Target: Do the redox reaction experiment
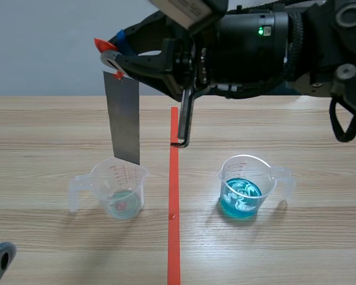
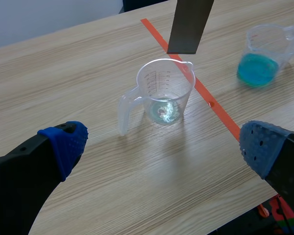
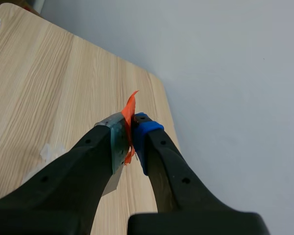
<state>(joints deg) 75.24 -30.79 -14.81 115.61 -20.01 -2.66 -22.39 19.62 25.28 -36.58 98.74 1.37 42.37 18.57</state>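
Fingers of the right gripper (image 3: 131, 139) pinch the orange-red tie at the top of the grey metal strip (image 1: 123, 119) tight. It hangs straight down, its low end just above the clear measuring cup (image 1: 120, 190). The left gripper (image 2: 164, 144) is wide open near that cup, holding nothing.

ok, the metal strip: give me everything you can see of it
The strip is a flat, thin, plain grey rectangle, dull and metal-looking, with straight edges. It hangs nearly upright, slightly tilted. Its top end hangs just below the right tool's fingers, by an orange-red tie that they clamp. Its lower edge hangs just over the mouth of the clear cup and, in the left wrist view, is apart from the rim and liquid. Nothing else touches it.
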